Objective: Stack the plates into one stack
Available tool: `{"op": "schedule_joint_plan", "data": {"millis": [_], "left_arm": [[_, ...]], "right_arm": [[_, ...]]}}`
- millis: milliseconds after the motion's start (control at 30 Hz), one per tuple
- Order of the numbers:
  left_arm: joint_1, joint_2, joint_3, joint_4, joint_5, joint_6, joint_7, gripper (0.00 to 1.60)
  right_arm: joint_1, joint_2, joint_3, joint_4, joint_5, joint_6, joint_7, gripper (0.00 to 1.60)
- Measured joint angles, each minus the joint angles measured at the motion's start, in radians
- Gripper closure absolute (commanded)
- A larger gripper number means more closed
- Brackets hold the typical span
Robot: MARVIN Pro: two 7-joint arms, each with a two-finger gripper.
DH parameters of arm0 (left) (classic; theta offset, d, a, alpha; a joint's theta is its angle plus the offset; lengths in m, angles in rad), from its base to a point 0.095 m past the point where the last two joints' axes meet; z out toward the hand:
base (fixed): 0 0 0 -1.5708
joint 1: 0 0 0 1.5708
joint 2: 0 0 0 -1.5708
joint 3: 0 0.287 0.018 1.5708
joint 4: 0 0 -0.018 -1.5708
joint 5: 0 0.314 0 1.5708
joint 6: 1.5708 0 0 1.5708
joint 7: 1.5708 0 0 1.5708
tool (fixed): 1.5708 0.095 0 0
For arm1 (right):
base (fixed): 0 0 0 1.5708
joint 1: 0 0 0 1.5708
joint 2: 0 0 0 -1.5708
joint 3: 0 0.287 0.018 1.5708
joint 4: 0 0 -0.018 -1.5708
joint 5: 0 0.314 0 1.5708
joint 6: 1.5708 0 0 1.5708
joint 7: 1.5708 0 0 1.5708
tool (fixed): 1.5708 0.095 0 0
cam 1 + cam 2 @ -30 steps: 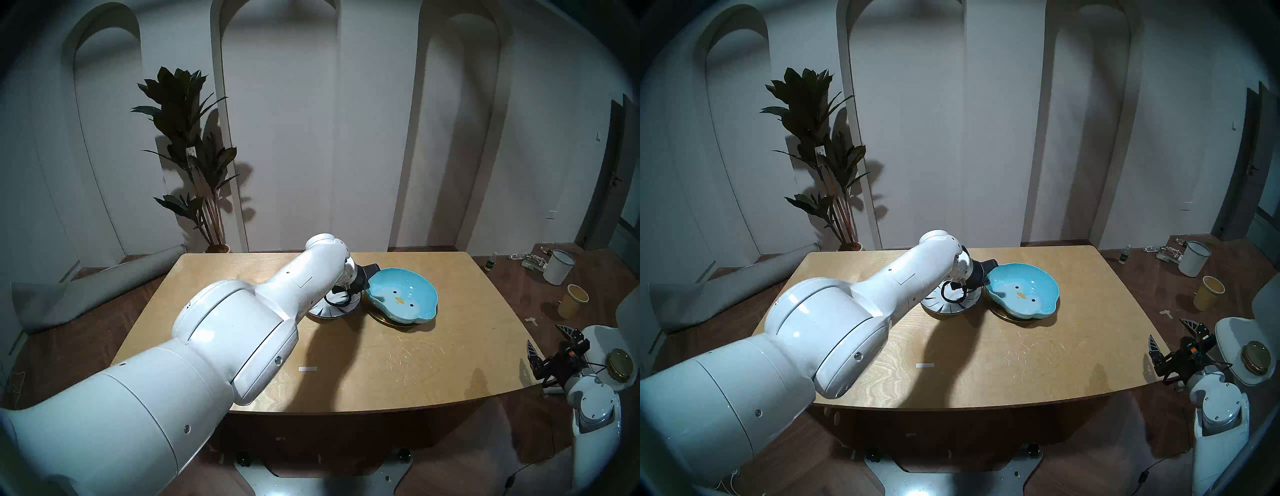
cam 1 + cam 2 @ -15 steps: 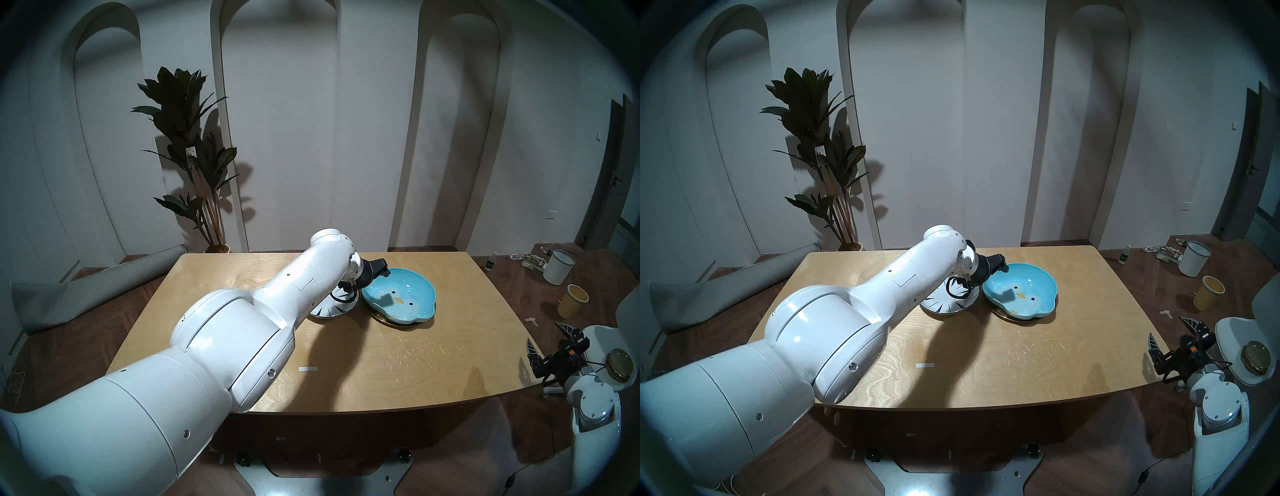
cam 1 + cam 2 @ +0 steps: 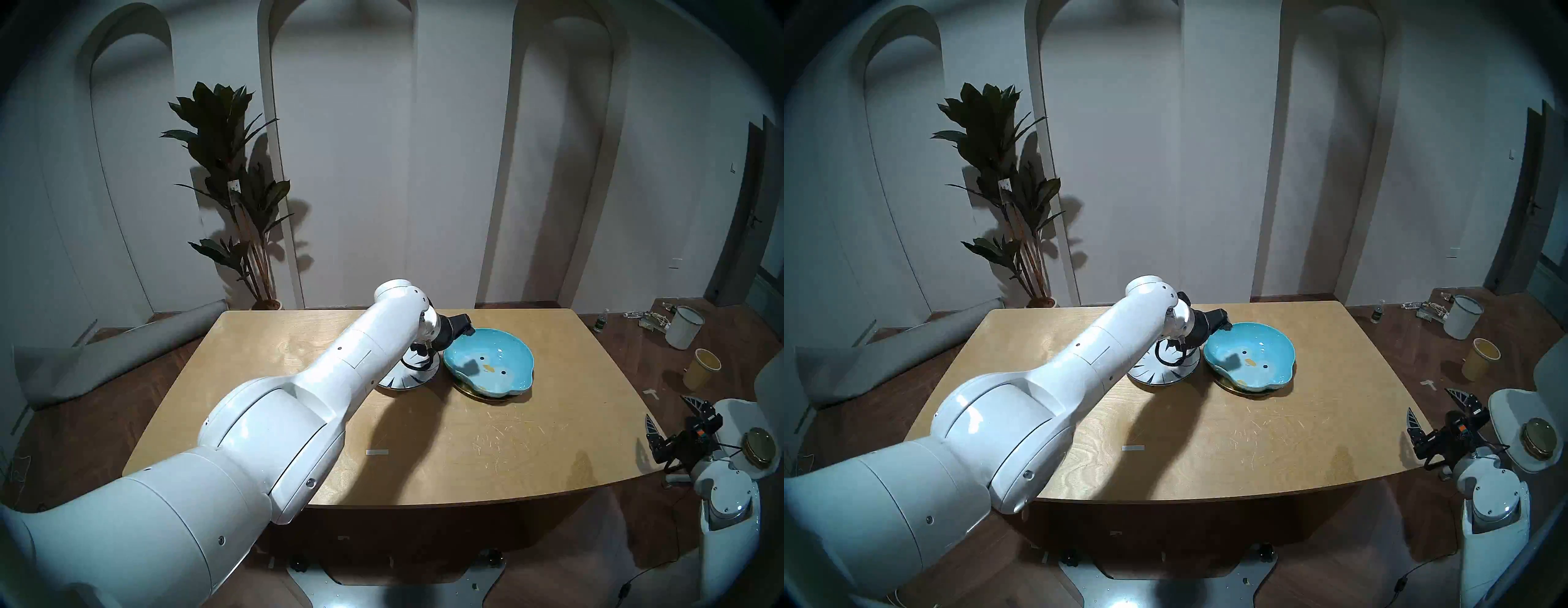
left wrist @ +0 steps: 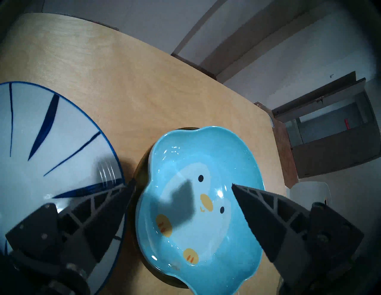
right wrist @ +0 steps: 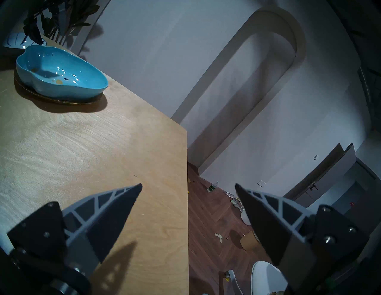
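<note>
The turquoise penguin plate (image 3: 488, 365) (image 4: 202, 206) lies on the gold plate (image 3: 466, 392) (image 5: 61, 101), of which only the rim shows. To their left, the white plate with dark-blue stripes (image 3: 407, 378) (image 4: 51, 154) lies on the table, partly behind my left wrist. My left gripper (image 3: 466, 333) (image 4: 183, 183) hangs open just above the turquoise plate's far-left rim, holding nothing. My right gripper (image 3: 665, 409) (image 5: 188, 184) stands open and empty over the table's right edge, far from the plates.
The wooden table (image 3: 466, 446) carries a small white tape strip (image 3: 376, 452). On the floor to the right stand a yellow paper cup (image 3: 702, 368) and a white bucket (image 3: 683, 327). A gold-lidded tin (image 3: 759, 446) sits on a white seat beside my right arm.
My left gripper has opened and let go of the turquoise plate's rim, then lifted a little. The plate has dropped from a tilt to lie flat on the gold plate. The right arm is still.
</note>
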Motion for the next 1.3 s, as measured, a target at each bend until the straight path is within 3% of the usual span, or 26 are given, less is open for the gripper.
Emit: {"op": "schedule_joint_plan", "data": {"millis": [167,267,467,767,1300], "left_arm": [[0.011,0.022,-0.019,-0.067,-0.013,0.006,-0.013,0.0],[0.014,0.037,-0.036,-0.107,-0.015,-0.03,-0.023,0.0],[0.022,0.072,-0.078,-0.192,-0.003,-0.134,-0.033,0.0],[0.065,0.147,-0.114,-0.31,0.093,-0.295,-0.043,0.0],[0.142,0.273,-0.167,-0.37,0.249,-0.56,-0.079,0.0]], "right_arm": [[0.004,0.001,-0.002,0.004,0.0,-0.001,0.0,0.0],[0.006,0.001,-0.003,0.006,0.0,-0.001,0.0,0.0],[0.014,0.001,-0.019,0.01,0.001,-0.002,0.0,0.0],[0.041,0.009,-0.063,0.013,0.002,-0.002,0.0,0.0],[0.143,0.051,-0.183,-0.023,0.004,0.011,0.031,0.0]]}}
